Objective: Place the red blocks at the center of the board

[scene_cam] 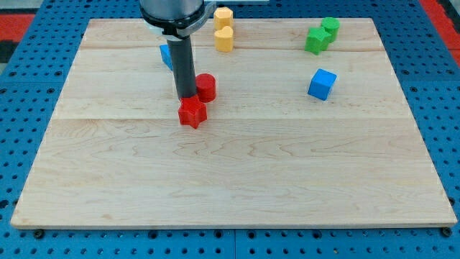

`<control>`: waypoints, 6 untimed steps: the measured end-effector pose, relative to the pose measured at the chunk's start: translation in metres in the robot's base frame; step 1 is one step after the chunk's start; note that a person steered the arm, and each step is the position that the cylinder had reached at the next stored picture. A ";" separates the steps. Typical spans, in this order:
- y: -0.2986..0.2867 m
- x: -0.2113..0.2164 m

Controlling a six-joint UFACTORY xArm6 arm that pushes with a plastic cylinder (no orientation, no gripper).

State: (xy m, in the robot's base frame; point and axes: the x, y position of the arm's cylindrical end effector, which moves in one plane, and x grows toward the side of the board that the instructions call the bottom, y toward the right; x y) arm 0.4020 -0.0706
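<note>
Blue perforated metal surrounds a pale wooden board (237,180) that fills most of the view, with a strip of red showing at the top right corner. From where I stand, the arm's dark rod comes down over the upper left part of the board, and my tip (187,98) sits touching, or very nearly touching, two red blocks: the red cylinder (207,87) just to the view's right of it and the red star-shaped block (192,113) just below it. There is no gripper on this arm at all, so nothing to spread or pinch; the rod only pushes. The two reds lie side by side, close enough to look as if they touch, and they sit left of and above the board's middle (near it, though not on it). So I judge the gathering largely done, since both red blocks are together, while the shove toward the centre, down and to the view's right, is left. A blue block (166,55) peeks out partly hidden behind the rod on its left side, its shape hard to make out. Two yellow blocks (223,29) stand one behind the other near the top edge, two green blocks (321,35) huddle at the upper right, and a blue cube (322,84) sits alone below them, all well apart from the reds. I can read no brand, label or writing anywhere.
</note>
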 end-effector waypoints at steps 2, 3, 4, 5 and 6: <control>0.005 0.000; 0.005 0.000; 0.006 0.000; 0.006 0.000; 0.024 0.000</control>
State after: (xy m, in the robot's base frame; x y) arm 0.4020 -0.0465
